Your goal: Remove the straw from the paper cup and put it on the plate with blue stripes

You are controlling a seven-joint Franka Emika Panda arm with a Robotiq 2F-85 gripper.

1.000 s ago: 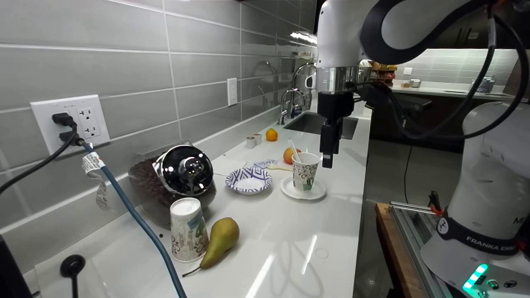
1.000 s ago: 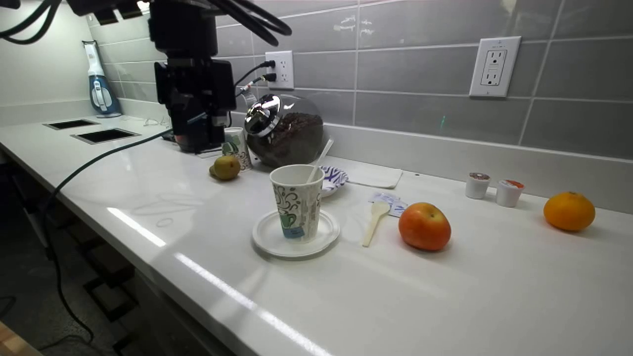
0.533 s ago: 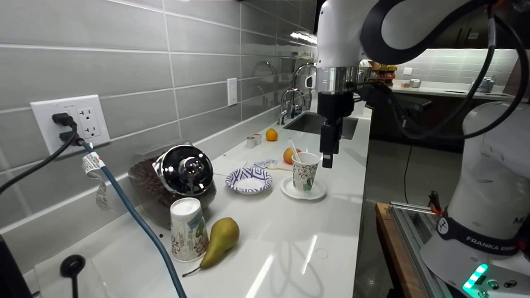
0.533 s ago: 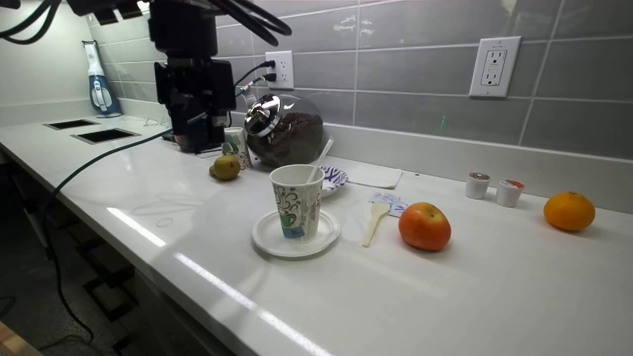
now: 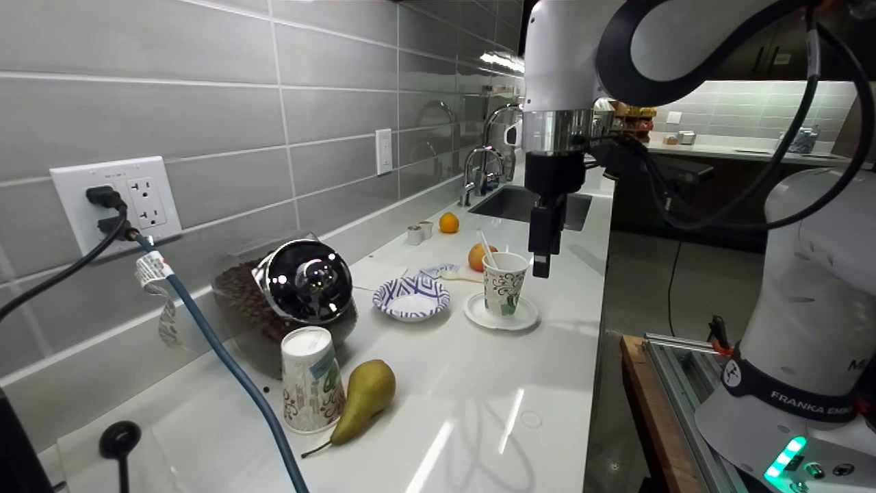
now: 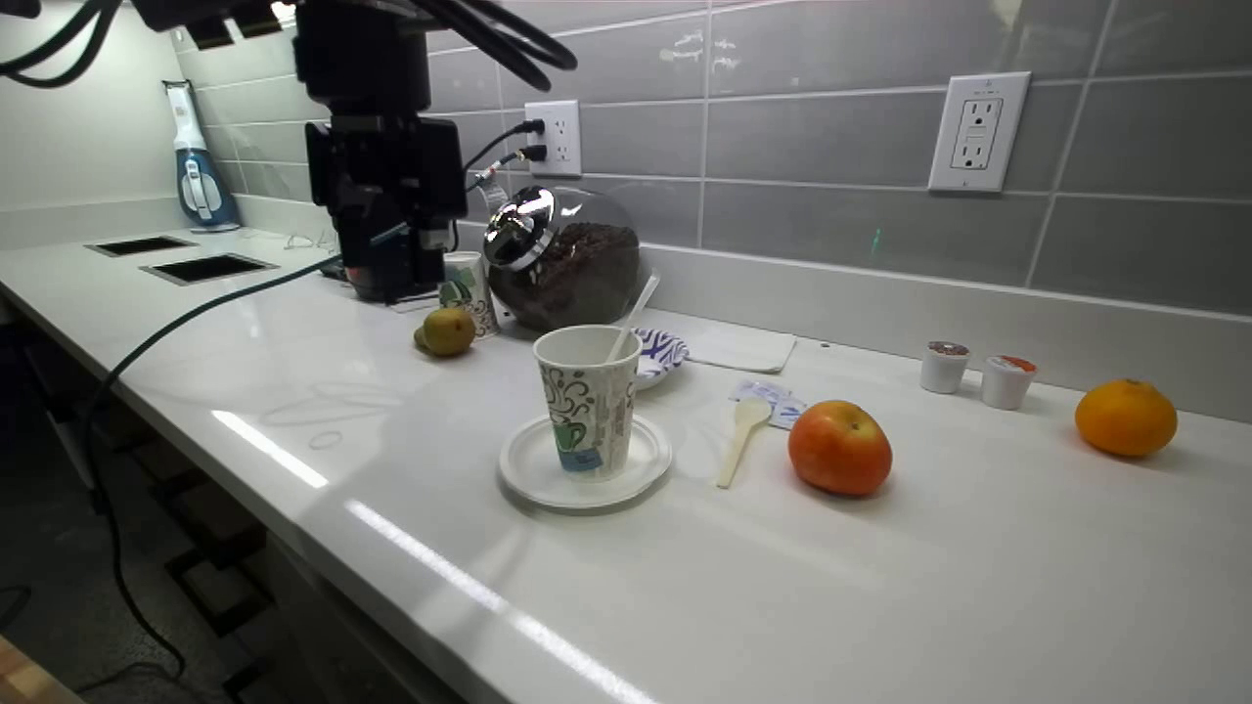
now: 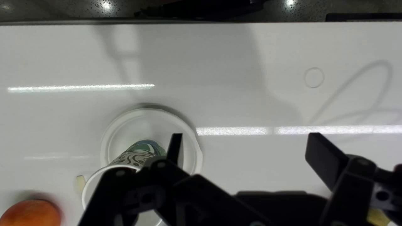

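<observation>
The white straw (image 5: 487,248) (image 6: 636,313) leans in the paper cup (image 5: 505,291) (image 6: 592,420), its top above the rim in both exterior views. The cup stands upright on a plain white saucer (image 5: 475,315) (image 6: 528,479). The plate with blue stripes (image 5: 391,293) (image 6: 665,352) lies beside it, toward the wall, partly behind the cup in an exterior view. My gripper (image 5: 540,263) (image 6: 411,288) hangs above the counter, apart from the cup. In the wrist view, the gripper (image 7: 244,135) is open and empty; the cup (image 7: 139,153) is partly behind one finger. The straw is hidden there.
A coffee jar (image 5: 243,294) leans by the wall. An upturned paper cup (image 5: 311,383) and a pear (image 5: 369,394) stand near it. An apple (image 6: 839,448), a spoon (image 6: 740,445), packets (image 6: 763,391), pods (image 6: 944,368) and an orange (image 6: 1127,418) lie on the counter.
</observation>
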